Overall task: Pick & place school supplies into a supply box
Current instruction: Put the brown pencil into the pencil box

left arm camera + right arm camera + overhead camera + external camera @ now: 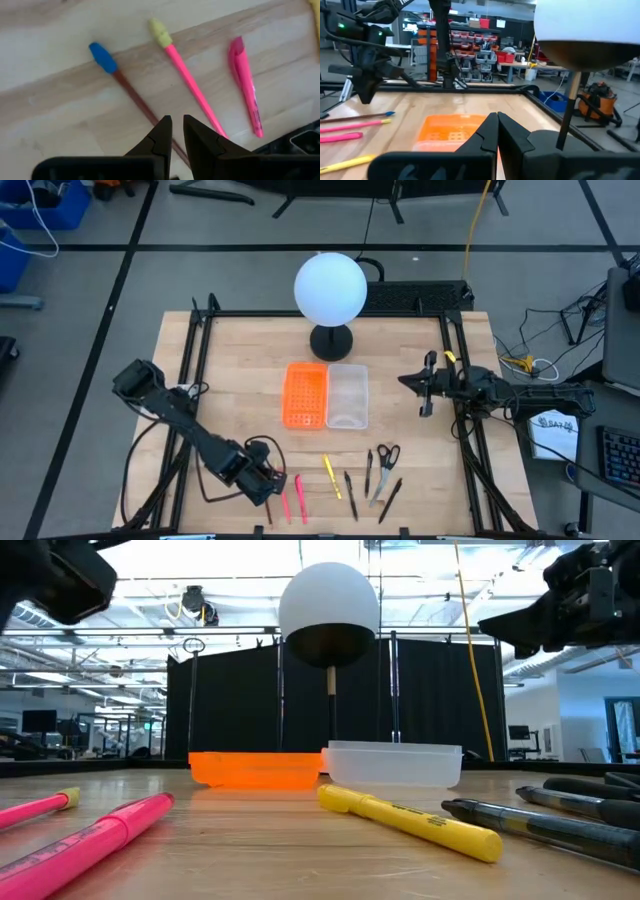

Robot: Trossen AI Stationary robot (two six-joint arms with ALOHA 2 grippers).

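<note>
Brown pencil's [137, 97] blue cap, both wrist views only.

**Both arms over the table, fingers nearly closed**

The left arm reaches in from the table's left edge, bent at the elbow, its wrist angled down toward the near edge. The left gripper [268, 490] hangs low, its two dark fingers [159, 140] drawn close with only a thin gap between them and nothing held.

The right arm stretches in level from the right side, well above the surface. The right gripper [425, 387] points toward the table's middle, its fingers [487, 135] pressed almost together, empty.
</note>
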